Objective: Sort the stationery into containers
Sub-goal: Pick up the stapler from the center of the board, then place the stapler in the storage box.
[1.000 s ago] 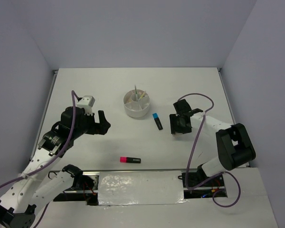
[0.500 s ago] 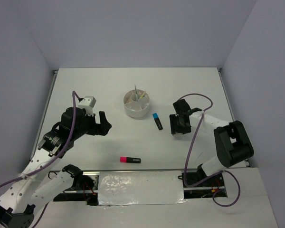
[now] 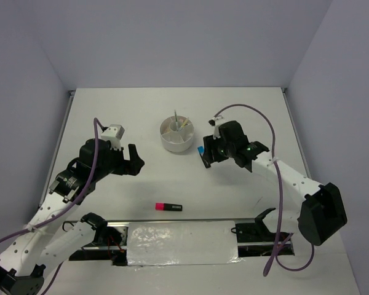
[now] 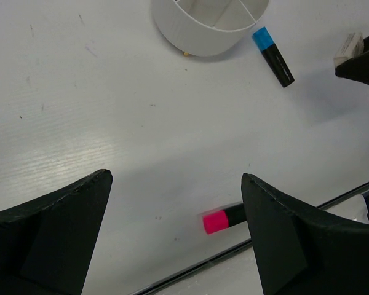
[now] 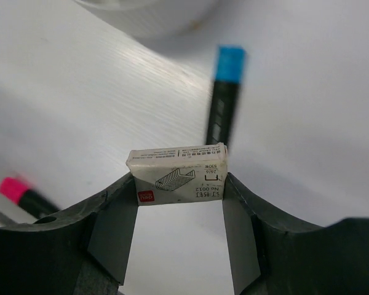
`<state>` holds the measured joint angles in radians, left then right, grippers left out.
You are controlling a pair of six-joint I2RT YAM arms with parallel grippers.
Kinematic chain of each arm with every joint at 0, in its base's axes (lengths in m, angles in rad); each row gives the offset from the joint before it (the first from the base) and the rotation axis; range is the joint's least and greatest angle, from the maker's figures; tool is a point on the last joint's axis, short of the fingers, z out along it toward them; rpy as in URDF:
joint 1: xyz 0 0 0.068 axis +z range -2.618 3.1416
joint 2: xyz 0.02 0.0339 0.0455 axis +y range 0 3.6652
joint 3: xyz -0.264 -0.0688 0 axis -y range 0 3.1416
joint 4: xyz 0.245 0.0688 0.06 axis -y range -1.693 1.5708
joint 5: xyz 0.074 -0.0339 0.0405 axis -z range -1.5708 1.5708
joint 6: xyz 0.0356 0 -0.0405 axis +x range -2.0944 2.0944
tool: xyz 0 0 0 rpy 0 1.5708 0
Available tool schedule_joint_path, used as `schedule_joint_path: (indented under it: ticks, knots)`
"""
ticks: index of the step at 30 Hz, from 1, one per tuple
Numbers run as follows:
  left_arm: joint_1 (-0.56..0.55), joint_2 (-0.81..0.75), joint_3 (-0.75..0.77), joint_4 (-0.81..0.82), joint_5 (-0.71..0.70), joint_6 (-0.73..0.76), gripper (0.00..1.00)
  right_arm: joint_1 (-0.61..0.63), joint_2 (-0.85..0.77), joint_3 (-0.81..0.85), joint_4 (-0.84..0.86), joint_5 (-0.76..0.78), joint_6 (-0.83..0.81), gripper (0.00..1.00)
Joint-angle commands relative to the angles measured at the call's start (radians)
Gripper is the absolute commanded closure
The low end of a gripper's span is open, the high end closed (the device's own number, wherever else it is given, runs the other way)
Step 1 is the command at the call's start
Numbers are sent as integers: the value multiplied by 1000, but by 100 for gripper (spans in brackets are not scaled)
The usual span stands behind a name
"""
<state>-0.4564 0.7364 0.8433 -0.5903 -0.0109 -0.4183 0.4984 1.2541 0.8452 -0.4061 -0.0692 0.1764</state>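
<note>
My right gripper (image 5: 179,184) is shut on a small white staples box (image 5: 177,174), held above the table. In the top view it (image 3: 206,157) hovers over the blue-and-black highlighter (image 3: 200,149), just right of the round white divided cup (image 3: 177,145). The highlighter (image 5: 224,104) lies beyond the box, and the cup wall (image 5: 154,15) is at the top. A pink-and-black highlighter (image 3: 168,206) lies near the front edge. My left gripper (image 3: 135,158) is open and empty, left of the cup. The cup holds a thin pen (image 3: 176,118) and a yellow stick (image 3: 184,125).
In the left wrist view, the open left gripper (image 4: 175,184) frames bare table, with the pink highlighter (image 4: 224,218) by the right finger, the cup (image 4: 197,34) and blue highlighter (image 4: 273,55) beyond. A metal rail (image 3: 190,222) runs along the front edge.
My right arm has swung left and forward with the box, from right of the blue highlighter to over it, nearer the cup. The left arm has not moved.
</note>
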Motion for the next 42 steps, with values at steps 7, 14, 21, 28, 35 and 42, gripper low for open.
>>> schedule_joint_path:
  ticks: [7, 14, 21, 28, 35, 42]
  knots:
    - [-7, -12, 4, 43, -9, 9, 1, 40, 31, 60, 403, -256, -225, 60]
    - [-8, -14, 2, 44, -3, 12, 1, 40, 201, 179, 503, -351, -334, 60]
    - [-10, -12, -1, 47, 3, 15, 1, 35, 309, 238, 524, -351, -406, 58]
    - [-10, -9, -1, 49, 3, 16, 1, 22, 395, 293, 507, -330, -442, 58]
    - [-11, 0, 0, 50, 3, 19, 1, 9, 401, 287, 503, -328, -465, 57]
    - [-10, 4, 0, 50, 19, 19, 1, 5, 435, 313, 486, -296, -492, 55]
